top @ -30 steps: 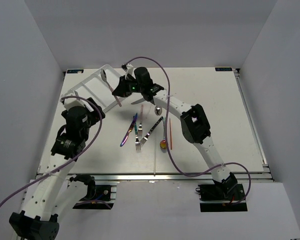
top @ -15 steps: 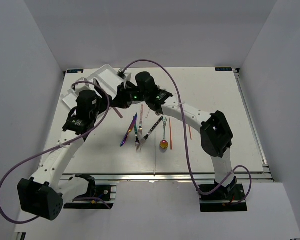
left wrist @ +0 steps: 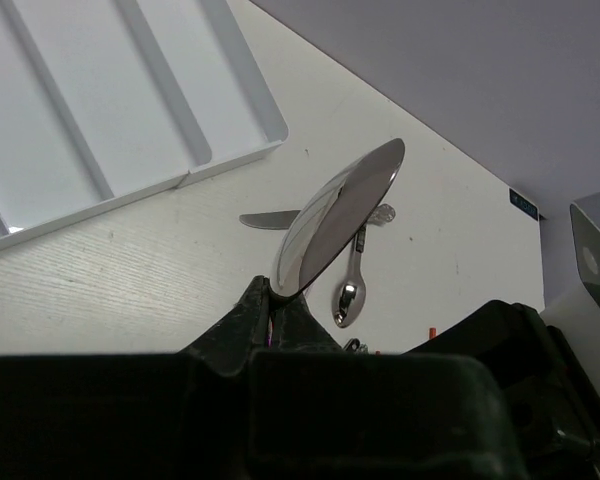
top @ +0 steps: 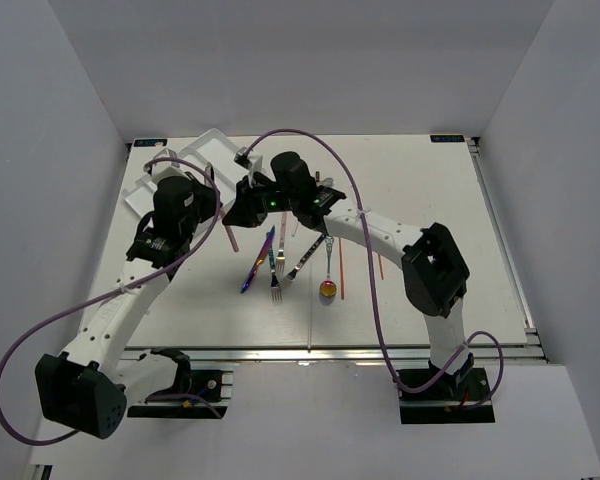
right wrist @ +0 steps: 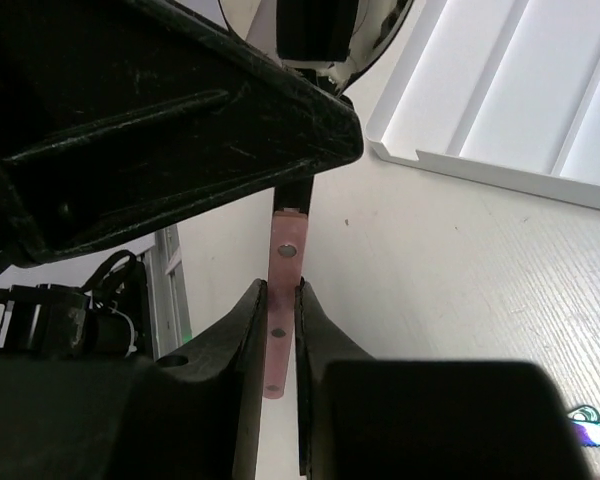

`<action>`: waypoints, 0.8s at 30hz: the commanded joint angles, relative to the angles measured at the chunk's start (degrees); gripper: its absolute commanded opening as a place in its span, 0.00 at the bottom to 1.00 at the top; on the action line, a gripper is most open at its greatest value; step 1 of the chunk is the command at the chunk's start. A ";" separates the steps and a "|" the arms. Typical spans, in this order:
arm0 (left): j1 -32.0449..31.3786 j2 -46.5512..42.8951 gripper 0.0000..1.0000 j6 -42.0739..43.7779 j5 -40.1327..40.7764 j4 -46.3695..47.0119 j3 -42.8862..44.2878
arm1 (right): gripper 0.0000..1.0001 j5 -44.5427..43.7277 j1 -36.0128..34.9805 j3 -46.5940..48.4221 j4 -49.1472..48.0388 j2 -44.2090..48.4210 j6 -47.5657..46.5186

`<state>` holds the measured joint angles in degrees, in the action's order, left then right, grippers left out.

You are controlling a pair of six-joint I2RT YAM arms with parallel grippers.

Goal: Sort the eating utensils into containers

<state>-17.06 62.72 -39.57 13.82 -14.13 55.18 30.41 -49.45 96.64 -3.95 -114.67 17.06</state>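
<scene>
The left gripper [left wrist: 283, 298] is clamped on the handle of a silver spoon [left wrist: 340, 208], whose bowl is tilted up just past the fingertips. The white tray [left wrist: 160, 90] is seen ahead and to the left of that gripper, apart from the spoon. 2 pieces, a small spoon [left wrist: 348, 292] and a silver knife [left wrist: 268, 218], are laid on the table [left wrist: 130, 280] beyond it. The right gripper [right wrist: 280, 295] is closed on a flat pink handle [right wrist: 284, 250] pierced with holes, and the tray is seen ahead to its right
</scene>
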 commanded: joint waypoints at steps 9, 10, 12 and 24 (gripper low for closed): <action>0.54 5.57 0.00 -1.38 3.13 0.77 4.58 | 0.75 1.41 4.97 -7.33 -9.59 7.09 4.38; 0.54 5.92 0.00 -1.47 5.05 0.86 5.28 | 0.89 0.88 5.50 -8.30 -9.85 7.79 4.47; 0.54 8.55 0.00 -1.65 8.22 -0.71 8.78 | 0.89 -1.31 7.43 -12.24 -10.29 10.41 5.26; 16.88 40.86 0.00 -7.00 6.40 -1.00 36.03 | 0.89 -12.74 14.03 -30.72 -8.80 27.57 2.46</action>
<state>-1.32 98.19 -44.34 20.71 -15.92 85.95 20.75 -34.85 67.51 -11.79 -90.21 21.80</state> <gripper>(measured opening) 0.030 0.894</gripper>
